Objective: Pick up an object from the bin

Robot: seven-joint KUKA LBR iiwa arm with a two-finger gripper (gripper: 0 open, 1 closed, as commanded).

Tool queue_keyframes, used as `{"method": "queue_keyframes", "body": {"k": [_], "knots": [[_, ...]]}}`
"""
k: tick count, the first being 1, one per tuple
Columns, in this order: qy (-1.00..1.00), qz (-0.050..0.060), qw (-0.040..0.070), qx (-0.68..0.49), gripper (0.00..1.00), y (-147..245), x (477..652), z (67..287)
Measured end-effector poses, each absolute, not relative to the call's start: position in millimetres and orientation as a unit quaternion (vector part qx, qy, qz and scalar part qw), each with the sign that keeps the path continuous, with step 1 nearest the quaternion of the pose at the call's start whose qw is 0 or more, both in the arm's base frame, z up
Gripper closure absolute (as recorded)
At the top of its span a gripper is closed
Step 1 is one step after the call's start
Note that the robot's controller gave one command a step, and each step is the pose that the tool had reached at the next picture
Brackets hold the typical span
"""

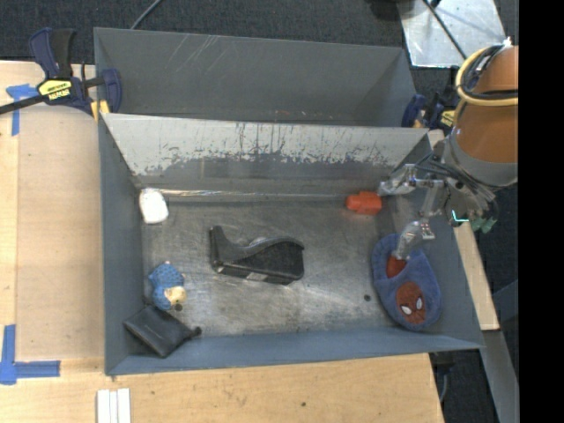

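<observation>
My gripper [414, 234] hangs at the right side of the bin, just over the top edge of a blue slipper [408, 296] with a red spider face on it. The slipper lies against the right wall, near the front corner. A small orange-red piece [363, 204] lies to the left of the gripper, close to the back wall.
A black stapler-like thing [256, 257] lies in the middle of the bin. A white lump [153, 206] sits at the back left. A small blue toy [166, 285] and a flat black piece [159, 331] lie in the front left corner.
</observation>
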State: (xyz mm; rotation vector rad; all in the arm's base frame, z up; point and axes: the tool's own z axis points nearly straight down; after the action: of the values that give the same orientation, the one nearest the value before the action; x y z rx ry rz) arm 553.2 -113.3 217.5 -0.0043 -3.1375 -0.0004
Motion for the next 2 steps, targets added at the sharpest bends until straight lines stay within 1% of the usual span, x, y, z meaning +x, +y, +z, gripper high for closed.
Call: {"method": "queue_keyframes", "body": {"k": [1, 2], "knots": [[-0.934, -0.009, -0.002, 0.356, 0.0, -130, 580.8, 79], [-0.818, -0.012, 0.002, 0.575, 0.0, -105, 571.6, 76]]}}
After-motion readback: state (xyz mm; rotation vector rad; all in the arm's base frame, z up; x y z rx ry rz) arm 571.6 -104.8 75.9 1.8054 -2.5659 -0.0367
